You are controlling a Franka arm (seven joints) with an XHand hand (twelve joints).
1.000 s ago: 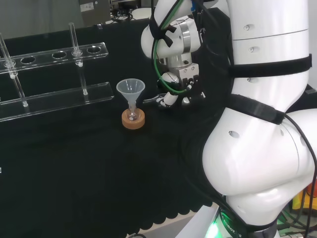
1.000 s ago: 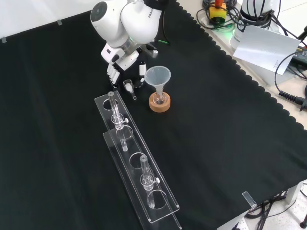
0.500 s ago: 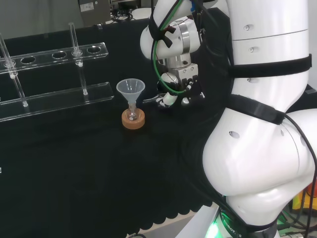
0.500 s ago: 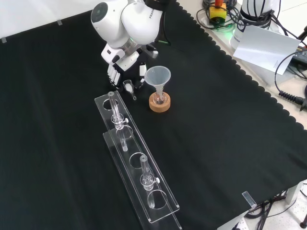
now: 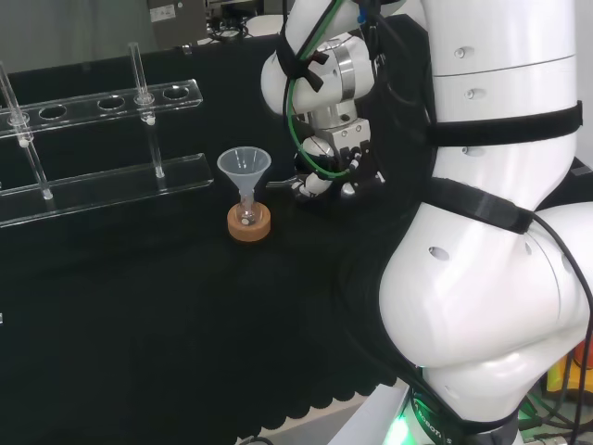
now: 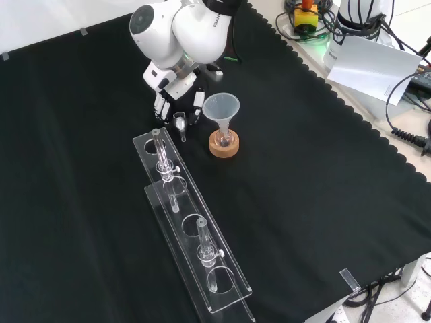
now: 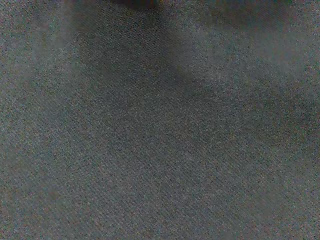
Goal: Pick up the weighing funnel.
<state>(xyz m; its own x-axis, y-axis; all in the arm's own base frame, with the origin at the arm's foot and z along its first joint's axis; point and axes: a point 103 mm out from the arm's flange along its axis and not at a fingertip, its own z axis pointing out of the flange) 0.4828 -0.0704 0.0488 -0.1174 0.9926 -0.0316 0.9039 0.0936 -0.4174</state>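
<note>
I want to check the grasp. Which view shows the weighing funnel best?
The front view: the weighing funnel shows plainly just below the hand. The head view gives at most a faint clear sliver; the wrist view faces cloth.

A laboratory bench draped in black cloth [image 6: 323,182]. Near its middle, a clear funnel [image 6: 221,108] stands mouth up in a small flask [image 6: 223,136] on a cork ring [image 6: 223,147]. Just beside the funnel sits a long clear rack [image 6: 192,229] holding upright glass tubes [image 6: 159,151]. A white robot arm [image 5: 482,232] rises behind the funnel. Well apart from the funnel, past the cloth's scalloped edge, lie tangled cables [image 6: 404,128].
</note>
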